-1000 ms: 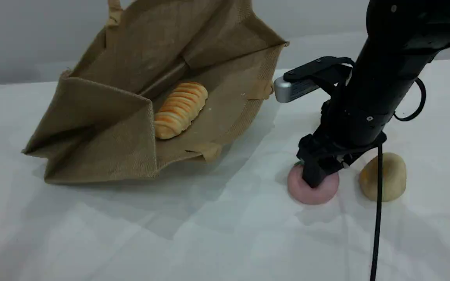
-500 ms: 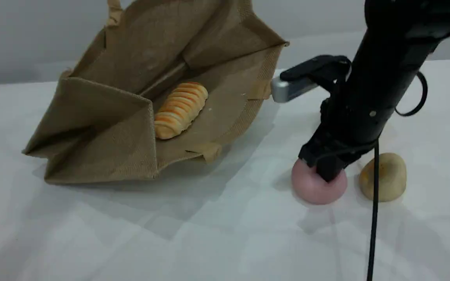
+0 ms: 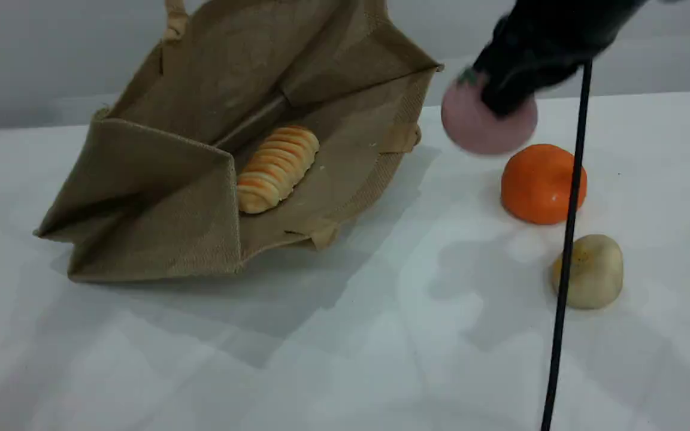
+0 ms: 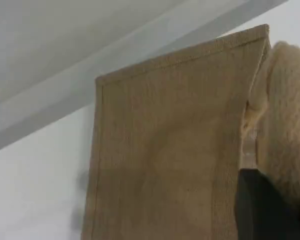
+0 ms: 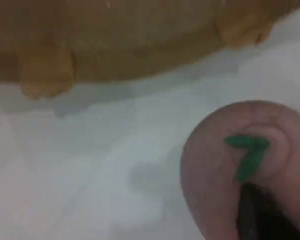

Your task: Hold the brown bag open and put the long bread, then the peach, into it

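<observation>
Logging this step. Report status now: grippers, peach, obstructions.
Right gripper shut on peach, lifted clear of table. Left gripper shut on bag handle, brown bag open, long bread inside. Nothing blocking the bag mouth.

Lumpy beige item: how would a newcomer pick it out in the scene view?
Start at the brown bag on the left, then cross to the table's right side. Two round foods rest there; the lumpy beige item is the nearer one, pale and dull beside the bright orange fruit.

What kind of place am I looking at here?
Probably a robot test bench, not a kitchen: a bare white table, toy-like foods such as an orange fruit, and a black end effector lifting a pink peach.
</observation>
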`<state>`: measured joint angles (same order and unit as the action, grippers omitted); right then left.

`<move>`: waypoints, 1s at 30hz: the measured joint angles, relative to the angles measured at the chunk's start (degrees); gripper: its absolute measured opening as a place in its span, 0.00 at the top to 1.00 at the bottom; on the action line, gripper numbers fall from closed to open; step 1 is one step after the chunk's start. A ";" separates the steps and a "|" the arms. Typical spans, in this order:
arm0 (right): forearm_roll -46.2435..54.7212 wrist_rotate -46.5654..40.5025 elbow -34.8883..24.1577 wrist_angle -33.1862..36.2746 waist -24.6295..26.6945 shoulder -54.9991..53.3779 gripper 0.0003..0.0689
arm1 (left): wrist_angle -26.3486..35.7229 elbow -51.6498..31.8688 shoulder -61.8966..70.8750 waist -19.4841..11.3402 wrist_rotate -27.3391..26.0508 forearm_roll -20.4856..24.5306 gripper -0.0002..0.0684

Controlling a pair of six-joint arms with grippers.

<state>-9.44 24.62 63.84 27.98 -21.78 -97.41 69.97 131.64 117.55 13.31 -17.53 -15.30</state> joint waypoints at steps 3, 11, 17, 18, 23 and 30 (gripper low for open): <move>-1.25 3.23 0.00 -0.72 0.00 1.08 0.98 | 0.00 0.00 0.00 0.00 0.00 0.00 0.88; -8.99 7.09 0.00 -8.77 -1.20 0.77 0.98 | 0.00 0.00 0.00 0.00 0.00 0.04 0.88; -9.86 13.82 0.44 -14.04 -5.91 -1.82 0.98 | 0.00 0.00 0.00 0.00 0.00 0.04 0.88; -9.93 13.80 1.09 -14.41 -6.46 -2.78 0.98 | 0.00 0.00 0.00 0.00 0.00 0.04 0.88; -10.83 13.73 6.06 -14.35 -9.07 -9.10 0.98 | 0.00 0.00 0.00 0.00 -0.05 0.04 0.88; -12.66 13.66 16.29 -13.73 -11.35 -18.98 0.98 | -0.06 0.00 0.00 0.00 0.00 0.13 0.88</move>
<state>-22.10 38.27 80.14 14.26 -33.14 -116.39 69.92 131.64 117.55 13.31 -17.54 -15.18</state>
